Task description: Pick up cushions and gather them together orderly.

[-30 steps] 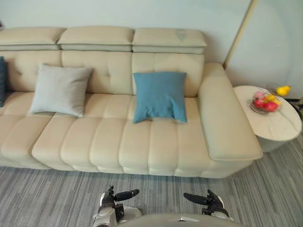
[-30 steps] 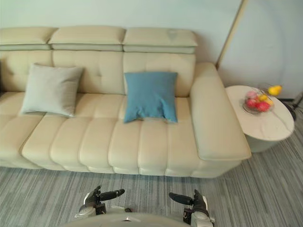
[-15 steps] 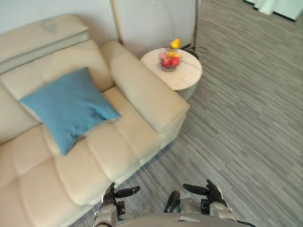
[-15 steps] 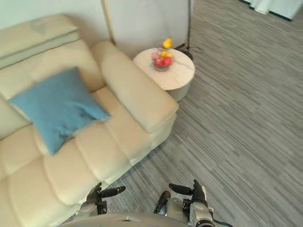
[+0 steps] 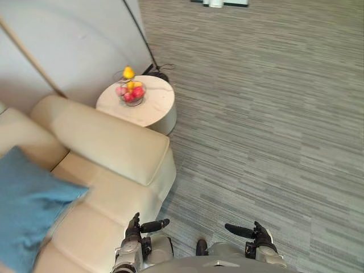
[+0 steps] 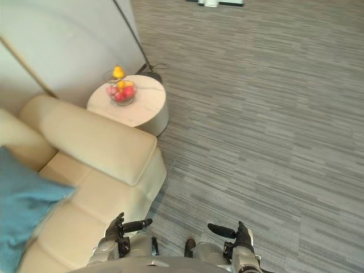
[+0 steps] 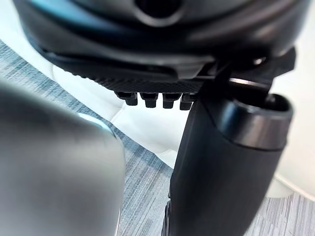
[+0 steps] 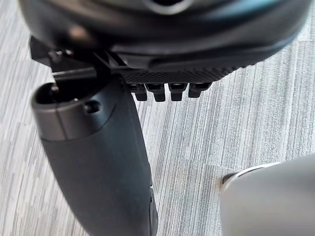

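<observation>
**Blue cushion (image 5: 25,213) on sofa, hands empty**

Cushion lies on the cream sofa (image 5: 108,142) seat, well apart from both hands. Left hand (image 5: 139,227) and right hand (image 5: 253,232) sit low, fingers relaxed, grasping nothing. Fruit bowl (image 5: 131,94) on round side table (image 5: 158,105) beside the armrest.

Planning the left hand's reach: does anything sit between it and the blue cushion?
Nothing visible does: only bare sofa seat lies between the left hand and the blue cushion. The hand hangs low by the sofa's front edge, holding nothing.
</observation>
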`<state>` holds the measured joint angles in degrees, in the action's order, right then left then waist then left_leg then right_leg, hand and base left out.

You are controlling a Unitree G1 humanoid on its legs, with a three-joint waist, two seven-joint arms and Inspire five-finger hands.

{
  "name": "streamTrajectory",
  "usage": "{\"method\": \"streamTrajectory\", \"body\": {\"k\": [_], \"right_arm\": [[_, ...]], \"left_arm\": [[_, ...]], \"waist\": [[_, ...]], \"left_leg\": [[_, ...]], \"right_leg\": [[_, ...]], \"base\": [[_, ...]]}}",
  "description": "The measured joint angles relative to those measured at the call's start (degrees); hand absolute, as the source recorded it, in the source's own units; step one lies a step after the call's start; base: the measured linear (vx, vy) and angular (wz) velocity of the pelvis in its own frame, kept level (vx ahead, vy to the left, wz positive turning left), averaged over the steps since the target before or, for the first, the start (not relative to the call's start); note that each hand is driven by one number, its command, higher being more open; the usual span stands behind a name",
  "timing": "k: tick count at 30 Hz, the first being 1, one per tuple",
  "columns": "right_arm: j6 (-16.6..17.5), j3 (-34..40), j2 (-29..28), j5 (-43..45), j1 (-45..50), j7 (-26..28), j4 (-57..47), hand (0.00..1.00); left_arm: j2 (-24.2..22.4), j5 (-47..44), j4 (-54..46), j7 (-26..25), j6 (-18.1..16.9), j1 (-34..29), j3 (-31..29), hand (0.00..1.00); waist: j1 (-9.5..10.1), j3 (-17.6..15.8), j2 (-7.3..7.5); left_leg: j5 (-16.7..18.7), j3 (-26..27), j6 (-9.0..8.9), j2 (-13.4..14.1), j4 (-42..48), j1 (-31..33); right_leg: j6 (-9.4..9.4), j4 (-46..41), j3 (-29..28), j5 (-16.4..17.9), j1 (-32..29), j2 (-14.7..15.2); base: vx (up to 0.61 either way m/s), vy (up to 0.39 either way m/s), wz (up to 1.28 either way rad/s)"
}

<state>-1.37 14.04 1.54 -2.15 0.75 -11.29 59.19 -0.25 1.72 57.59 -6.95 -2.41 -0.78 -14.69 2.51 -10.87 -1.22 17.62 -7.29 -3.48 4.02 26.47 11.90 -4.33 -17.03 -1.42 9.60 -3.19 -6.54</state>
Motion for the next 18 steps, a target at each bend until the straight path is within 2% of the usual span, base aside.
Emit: {"method": "streamTrajectory", "body": {"k": [1,2,3,4,6,7,8,9,10,12,13,14,18], "right_arm": [[-0.01,-0.01,0.16,-0.03,0.2,-0.07,-0.09,1.0],[-0.01,-0.01,0.16,-0.04,0.31,-0.06,-0.09,1.0],[-0.02,-0.12,-0.48,-0.05,0.55,-0.03,-0.19,1.0],[-0.02,-0.13,-0.82,-0.06,0.8,0.01,-0.35,1.0],[-0.09,-0.15,-1.87,-0.06,1.44,0.04,-0.99,1.0],[-0.08,-0.15,-1.97,-0.06,1.44,0.05,-1.0,1.0],[-0.06,-0.2,-2.25,-0.05,1.09,0.07,-1.03,1.0],[0.09,-0.32,-2.59,-0.05,0.7,0.09,-1.19,1.0],[0.13,-0.45,-3.27,-0.05,0.26,0.12,-1.35,1.0],[0.32,-0.49,-4.32,-0.06,0.02,0.6,-2.44,1.0],[0.4,-0.46,-4.32,-0.09,0.02,0.71,-2.49,1.0],[0.39,-0.37,-4.32,-0.1,-0.04,0.76,-2.48,1.0],[0.88,0.65,-2.8,-0.09,-0.18,0.73,-1.03,1.0]], "left_arm": [[-0.19,0.0,0.38,0.01,0.03,-0.32,-0.04,1.0],[-0.22,0.0,0.59,0.02,0.04,-0.39,-0.14,1.0],[0.33,0.04,1.13,0.03,0.05,-0.5,-0.26,1.0],[0.61,0.06,1.32,0.01,0.05,-0.55,-0.26,1.0],[1.76,0.04,1.99,-0.02,0.11,-0.47,-0.31,1.0],[1.87,0.04,2.18,-0.06,0.11,-0.44,-0.31,1.0],[1.89,0.05,2.38,-0.1,0.28,-0.47,-0.3,1.0],[1.85,0.05,2.38,-0.09,0.4,-0.47,-0.25,1.0],[1.88,0.05,2.36,-0.1,0.44,-0.47,-0.18,1.0],[1.75,0.04,2.34,-0.09,0.47,-0.21,0.77,1.0],[1.66,0.04,2.3,-0.06,0.45,-0.1,1.25,1.0],[1.71,0.04,2.31,-0.05,0.44,-0.03,2.31,1.0],[1.79,0.05,2.53,0.12,0.48,-0.56,3.66,1.0]], "waist": [[0.04,0.42,-0.57],[0.07,0.73,-0.76],[0.08,1.55,0.1],[0.07,1.97,0.7],[0.48,3.34,2.75],[0.47,3.44,2.9],[0.51,3.28,2.58],[0.75,3.28,2.67],[0.93,3.24,2.69],[0.67,3.27,2.52],[0.7,3.27,2.5],[0.73,3.17,2.32],[0.76,3.27,0.88]], "left_leg": [[-3.54,0.09,0.24,0.38,-3.16,-1.56],[-5.64,0.65,-0.04,0.71,-3.83,-2.25],[-7.03,3.68,-0.47,1.02,-4.74,-3.5],[-6.98,4.78,-0.34,1.0,-5.33,-3.84],[-6.91,10.33,-0.01,1.0,-6.87,-5.54],[-6.86,11.09,0.08,1.02,-6.94,-5.85],[-6.41,14.49,0.84,1.61,-7.55,-7.55],[-6.33,16.85,0.98,1.91,-8.16,-8.82],[-6.33,19.45,0.98,2.08,-8.76,-10.09],[-6.31,23.46,0.98,2.72,-9.91,-12.26],[-6.28,24.3,0.92,2.91,-10.49,-13.01],[-6.14,25.17,0.67,3.28,-11.19,-13.85],[-6.58,25.32,-0.09,4.43,-12.33,-16.11]], "right_leg": [[1.05,-0.75,-2.77,0.64,-0.02,-1.08],[1.49,-1.08,-3.81,0.95,-0.01,-1.37],[3.26,-2.0,-6.23,2.19,-0.19,-1.01],[3.56,-2.21,-6.92,2.46,-0.39,-0.67],[4.03,-2.53,-7.69,2.7,-1.48,0.83],[4.0,-2.53,-7.7,2.65,-1.55,0.97],[4.66,-2.69,-6.45,2.57,-1.7,1.57],[5.25,-3.23,-3.12,2.89,-2.0,2.73],[5.58,-4.04,2.87,3.55,-2.94,4.9],[4.53,-5.05,21.57,4.62,-2.9,12.1],[4.22,-5.52,25.21,4.8,-2.58,13.52],[3.68,-5.91,28.07,4.87,-2.45,14.07],[2.75,-4.86,24.21,4.76,-1.83,10.7]], "base": [[0.2,0.204,-1.06],[0.25,0.253,-1.2],[0.17,0.172,-0.82],[0.21,0.2,-0.95],[0.19,0.181,-0.96],[0.14,0.146,-1.12],[0.08,0.104,-1.03],[0.07,0.083,-1.36],[0.06,0.029,-1.3],[0.07,-0.031,-0.9],[0.08,-0.073,-0.46],[0.06,-0.078,-0.35],[0.09,-0.129,-0.51]]}}
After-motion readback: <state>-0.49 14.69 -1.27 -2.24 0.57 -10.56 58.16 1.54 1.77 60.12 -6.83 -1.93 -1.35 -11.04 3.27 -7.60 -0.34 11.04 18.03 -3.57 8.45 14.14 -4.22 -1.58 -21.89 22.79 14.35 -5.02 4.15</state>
